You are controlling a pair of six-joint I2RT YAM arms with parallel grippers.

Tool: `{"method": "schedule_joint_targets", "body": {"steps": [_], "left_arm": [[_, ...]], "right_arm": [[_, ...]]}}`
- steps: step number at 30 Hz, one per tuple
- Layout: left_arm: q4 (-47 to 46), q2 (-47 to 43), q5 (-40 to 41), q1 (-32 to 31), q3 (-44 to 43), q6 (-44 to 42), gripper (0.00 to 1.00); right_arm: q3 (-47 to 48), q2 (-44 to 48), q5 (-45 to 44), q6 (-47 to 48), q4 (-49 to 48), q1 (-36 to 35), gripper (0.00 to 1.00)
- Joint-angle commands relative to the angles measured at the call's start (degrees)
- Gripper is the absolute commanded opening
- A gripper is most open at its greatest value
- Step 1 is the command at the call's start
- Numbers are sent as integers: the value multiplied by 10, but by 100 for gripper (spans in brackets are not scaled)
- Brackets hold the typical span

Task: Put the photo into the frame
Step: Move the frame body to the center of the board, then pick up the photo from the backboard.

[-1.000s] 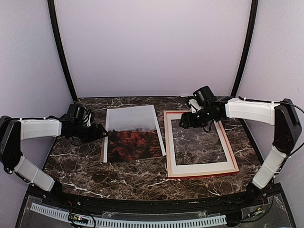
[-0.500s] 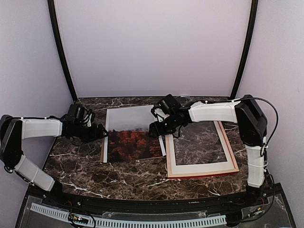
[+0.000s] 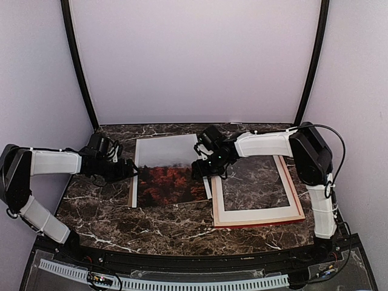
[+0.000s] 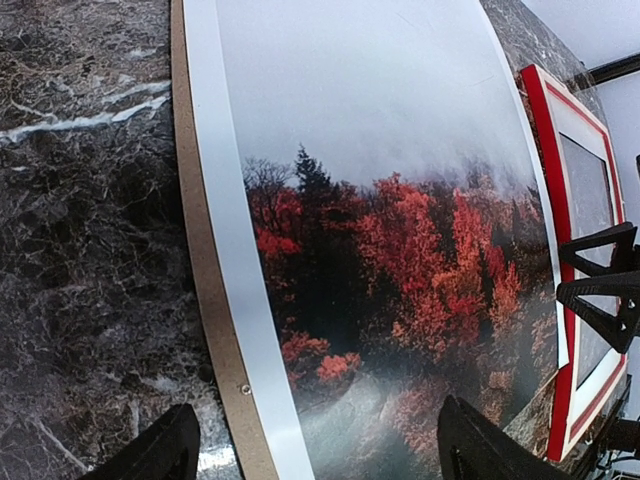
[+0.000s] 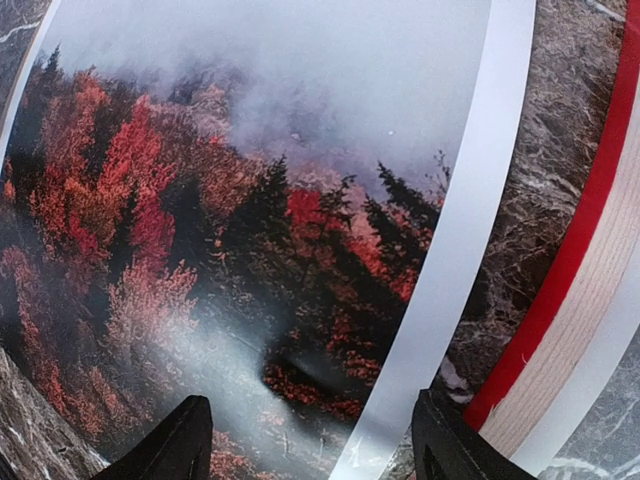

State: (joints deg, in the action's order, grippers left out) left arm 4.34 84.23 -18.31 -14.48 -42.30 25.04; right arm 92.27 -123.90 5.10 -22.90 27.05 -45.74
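The photo (image 3: 168,176) lies with my left gripper (image 3: 133,170) at its left edge and my right gripper (image 3: 199,169) over its right edge, both spread wide, holding nothing. Its long axis runs away from me, with red trees nearest and grey sky far, just left of the frame (image 3: 257,215).

left tool (image 3: 129,170): fingers spread wide, held low, pointing right | right tool (image 3: 200,168): fingers spread wide, held low, pointing left

The photo (image 3: 168,173) lies left of the frame (image 3: 257,216) (just beside).
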Motion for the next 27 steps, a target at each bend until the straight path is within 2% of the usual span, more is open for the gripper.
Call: {"method": "schedule_joint_targets", "body": {"steps": [1,9,18,27], "left_arm": [[-10,6,-8,-3,-10,-3,85],[-16,12,-15,-6,-2,4,85],[-39,-11,-15,-31,15,29,83],[-56,20,-8,-47,22,44,82]], "right_arm": [[3,-7,-24,-19,16,12,69],[4,-13,-47,-19,43,21,69],[-12,-13,11,-29,15,21,68],[-60,-2,49,-50,-30,33,65]]}}
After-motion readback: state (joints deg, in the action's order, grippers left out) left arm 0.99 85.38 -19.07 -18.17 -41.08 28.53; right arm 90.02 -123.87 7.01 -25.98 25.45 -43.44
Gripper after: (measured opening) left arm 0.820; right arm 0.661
